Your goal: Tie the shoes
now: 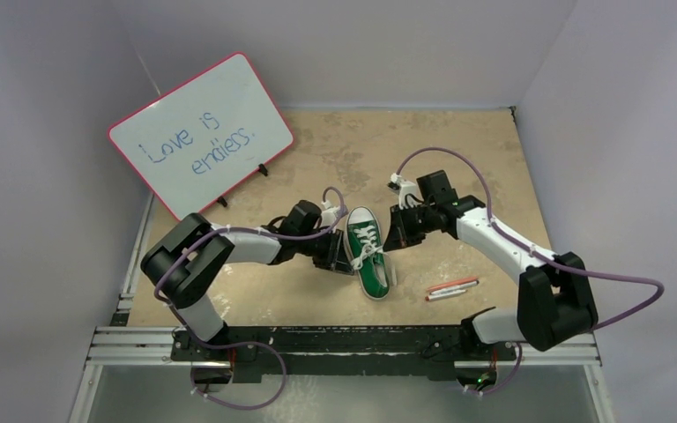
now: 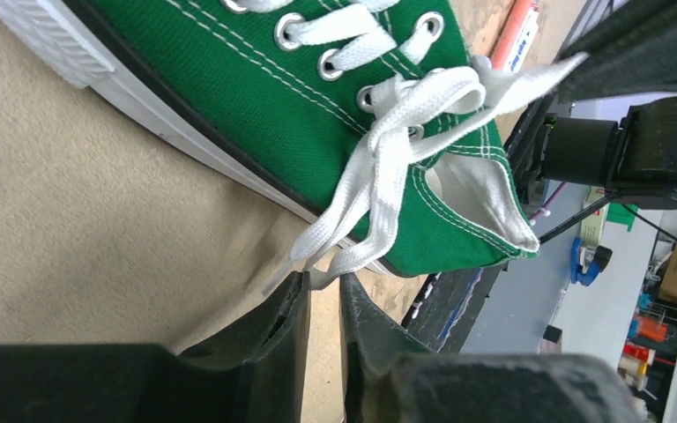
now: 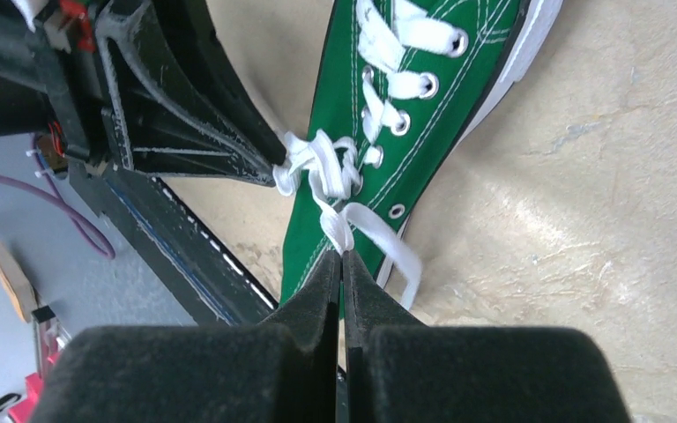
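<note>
The green sneaker (image 1: 372, 269) with white sole and white laces lies on the tan table between my grippers, toe toward the far side. It also shows in the left wrist view (image 2: 317, 115) and the right wrist view (image 3: 339, 115). A knot of lace (image 3: 322, 167) sits at the top eyelets. My left gripper (image 1: 345, 257) is at the shoe's left side; its jaws (image 2: 326, 280) stand a narrow gap apart, with the end of a straight lace loop (image 2: 379, 185) bridging the tips. My right gripper (image 1: 395, 236) is at the shoe's right side, shut (image 3: 343, 256) on another lace strand (image 3: 335, 225).
A whiteboard (image 1: 201, 132) with a red rim leans at the back left. Three markers (image 1: 451, 286) lie right of the shoe near the front edge. Grey walls enclose the table on three sides. The metal rail (image 1: 344, 344) with the arm bases runs along the front.
</note>
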Robot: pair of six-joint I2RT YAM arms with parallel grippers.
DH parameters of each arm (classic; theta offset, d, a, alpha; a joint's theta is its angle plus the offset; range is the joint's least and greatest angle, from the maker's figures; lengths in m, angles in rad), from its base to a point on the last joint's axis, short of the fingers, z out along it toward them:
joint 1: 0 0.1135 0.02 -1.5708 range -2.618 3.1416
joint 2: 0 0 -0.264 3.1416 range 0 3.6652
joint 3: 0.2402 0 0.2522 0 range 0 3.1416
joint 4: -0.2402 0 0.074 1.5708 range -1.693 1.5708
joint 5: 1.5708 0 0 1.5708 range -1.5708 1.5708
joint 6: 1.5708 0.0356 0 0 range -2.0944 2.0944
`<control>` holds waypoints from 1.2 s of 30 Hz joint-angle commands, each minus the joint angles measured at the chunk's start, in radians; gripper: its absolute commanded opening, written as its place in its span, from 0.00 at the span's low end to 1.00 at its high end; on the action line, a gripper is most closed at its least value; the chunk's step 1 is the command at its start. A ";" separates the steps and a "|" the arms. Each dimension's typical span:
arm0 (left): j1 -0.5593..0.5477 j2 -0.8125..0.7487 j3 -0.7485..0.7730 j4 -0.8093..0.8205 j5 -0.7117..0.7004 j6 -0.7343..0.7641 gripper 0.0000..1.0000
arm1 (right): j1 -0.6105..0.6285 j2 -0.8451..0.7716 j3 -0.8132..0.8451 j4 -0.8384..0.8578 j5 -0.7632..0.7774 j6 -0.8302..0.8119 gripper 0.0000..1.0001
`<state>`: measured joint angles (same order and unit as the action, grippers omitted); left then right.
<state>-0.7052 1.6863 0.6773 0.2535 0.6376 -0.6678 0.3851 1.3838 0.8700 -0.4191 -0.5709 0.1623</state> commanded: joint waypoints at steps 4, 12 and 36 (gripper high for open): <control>0.000 -0.007 0.097 -0.164 -0.034 0.028 0.27 | -0.003 -0.041 -0.020 -0.016 -0.036 -0.003 0.00; 0.035 -0.119 0.144 -0.510 -0.206 0.186 0.39 | -0.002 -0.060 -0.043 0.007 -0.027 0.017 0.00; 0.041 0.131 0.340 0.030 0.064 0.025 0.47 | 0.002 -0.055 -0.035 0.007 -0.034 0.022 0.00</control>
<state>-0.6678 1.7931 1.0019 0.1452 0.5823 -0.5926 0.3851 1.3487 0.8200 -0.4156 -0.5793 0.1825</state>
